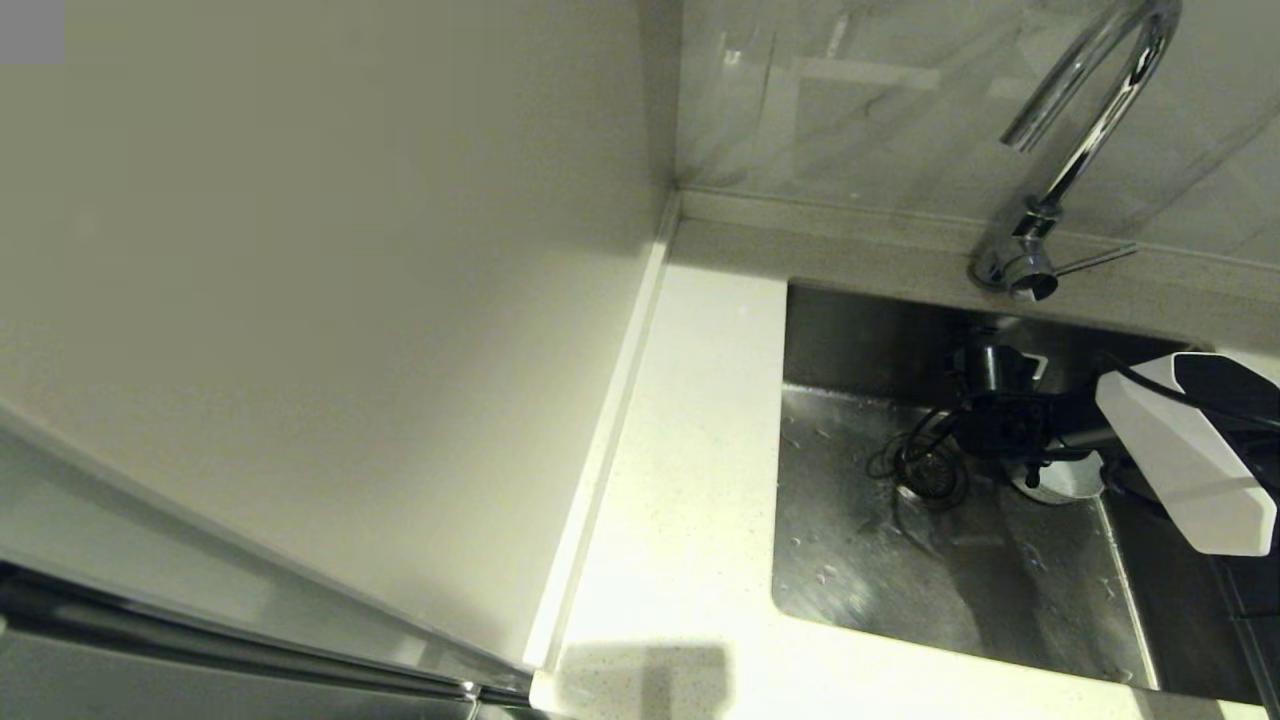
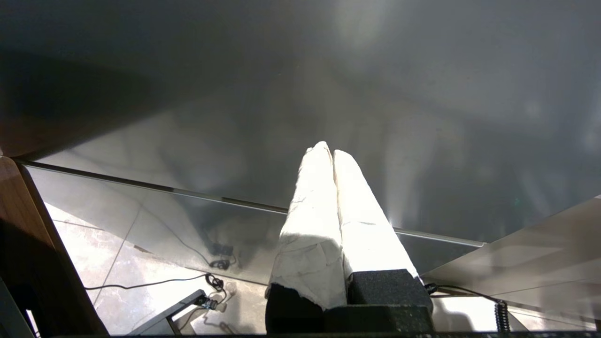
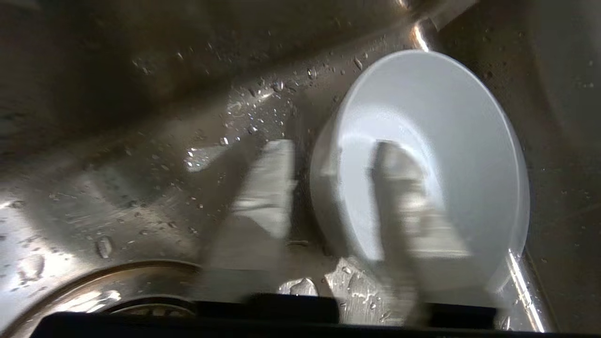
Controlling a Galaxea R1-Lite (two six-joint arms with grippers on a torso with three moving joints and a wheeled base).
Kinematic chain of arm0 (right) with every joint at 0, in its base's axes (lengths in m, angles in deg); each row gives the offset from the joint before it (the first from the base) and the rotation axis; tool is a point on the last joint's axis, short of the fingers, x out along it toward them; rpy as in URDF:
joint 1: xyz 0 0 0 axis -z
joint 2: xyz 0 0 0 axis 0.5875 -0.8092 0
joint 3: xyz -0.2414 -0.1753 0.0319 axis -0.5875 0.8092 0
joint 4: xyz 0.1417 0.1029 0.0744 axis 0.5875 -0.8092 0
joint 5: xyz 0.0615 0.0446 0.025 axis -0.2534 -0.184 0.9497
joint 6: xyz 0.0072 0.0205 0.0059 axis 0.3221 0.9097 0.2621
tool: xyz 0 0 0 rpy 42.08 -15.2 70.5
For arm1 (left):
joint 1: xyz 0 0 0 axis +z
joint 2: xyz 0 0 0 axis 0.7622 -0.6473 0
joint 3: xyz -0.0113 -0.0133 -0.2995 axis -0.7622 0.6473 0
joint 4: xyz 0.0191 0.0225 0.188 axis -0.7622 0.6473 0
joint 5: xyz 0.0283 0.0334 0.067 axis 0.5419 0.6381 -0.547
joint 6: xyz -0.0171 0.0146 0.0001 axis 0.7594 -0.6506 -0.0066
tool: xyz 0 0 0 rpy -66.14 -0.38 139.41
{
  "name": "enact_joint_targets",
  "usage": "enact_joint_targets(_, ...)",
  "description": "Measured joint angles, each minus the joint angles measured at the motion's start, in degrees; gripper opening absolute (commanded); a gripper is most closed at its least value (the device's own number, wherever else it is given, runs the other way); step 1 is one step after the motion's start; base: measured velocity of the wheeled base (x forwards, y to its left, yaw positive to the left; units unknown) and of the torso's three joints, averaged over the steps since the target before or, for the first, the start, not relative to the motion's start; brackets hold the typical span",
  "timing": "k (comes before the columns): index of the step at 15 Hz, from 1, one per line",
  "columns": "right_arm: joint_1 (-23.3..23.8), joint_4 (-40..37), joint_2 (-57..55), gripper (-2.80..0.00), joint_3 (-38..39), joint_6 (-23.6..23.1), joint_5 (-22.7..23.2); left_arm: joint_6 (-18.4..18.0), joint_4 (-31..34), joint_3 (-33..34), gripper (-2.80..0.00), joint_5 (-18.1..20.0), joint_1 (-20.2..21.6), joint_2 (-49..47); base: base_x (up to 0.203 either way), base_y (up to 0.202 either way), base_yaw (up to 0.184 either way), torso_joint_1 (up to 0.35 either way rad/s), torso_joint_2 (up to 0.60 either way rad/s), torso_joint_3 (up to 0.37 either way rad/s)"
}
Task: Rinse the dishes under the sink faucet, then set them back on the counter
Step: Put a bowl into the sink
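Observation:
My right gripper (image 1: 1010,440) reaches down into the steel sink (image 1: 860,560), below the chrome faucet (image 1: 1090,130). A small pale blue-white bowl (image 3: 450,141) rests on the wet sink floor against the right wall; part of it shows under the gripper as the bowl (image 1: 1062,482). The right gripper (image 3: 333,150) is open and straddles the bowl's rim. One finger (image 3: 399,188) is inside the bowl, the other finger (image 3: 267,188) outside, with a dark gap beside the wall. My left gripper (image 2: 328,151) is shut and empty, parked low and away from the sink.
The white speckled counter (image 1: 690,480) runs along the sink's left side, bounded by a cream wall panel (image 1: 350,300). The round drain strainer (image 1: 930,475) lies just left of the right gripper. The faucet's thin lever (image 1: 1095,262) points right. Water drops cover the sink floor.

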Motion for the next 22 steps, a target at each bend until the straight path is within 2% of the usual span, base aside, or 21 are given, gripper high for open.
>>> enact_joint_targets(5, -0.16, 0.01, 1.92, 0.00, 2.26, 0.67, 0.15, 0.02, -0.02, 0.00, -2.80, 0.00, 0.00, 0.00, 0.000, 0.000, 0.000, 0.000, 0.00, 0.000)
enact_joint_targets(8, -1.07, -0.80, 7.88, 0.00, 9.13, 3.07, 1.82, 0.02, -0.02, 0.00, -2.80, 0.02, 0.00, 0.00, 0.000, 0.000, 0.000, 0.000, 0.00, 0.000)
enact_joint_targets(11, -3.03, -5.31, 20.62, 0.00, 20.72, 8.96, 4.69, 0.02, -0.02, 0.00, -2.80, 0.00, 0.00, 0.00, 0.000, 0.000, 0.000, 0.000, 0.00, 0.000)
enact_joint_targets(13, -4.43, -9.81, 33.20, 0.00, 28.62, 12.90, 7.69, 0.02, -0.03, 0.00, -2.80, 0.02, 0.00, 0.00, 0.000, 0.000, 0.000, 0.000, 0.00, 0.000)
enact_joint_targets(16, -4.88, -20.53, 54.67, 0.00, 37.36, 15.79, 12.15, -0.01, 0.00, 0.00, -2.80, 0.00, 0.00, 0.00, 0.000, 0.000, 0.000, 0.000, 0.00, 0.000)
enact_joint_targets(18, -2.15, -29.04, 68.22, 0.00, 43.57, 17.01, 14.39, 0.03, 0.00, 0.00, -2.80, -0.02, 0.00, 0.00, 0.000, 0.000, 0.000, 0.000, 0.00, 0.000)
enact_joint_targets(22, 12.36, -49.08, 87.20, 0.00, 52.66, 17.34, 18.47, 0.01, -0.02, 0.00, -2.80, 0.00, 0.00, 0.00, 0.000, 0.000, 0.000, 0.000, 0.00, 0.000)
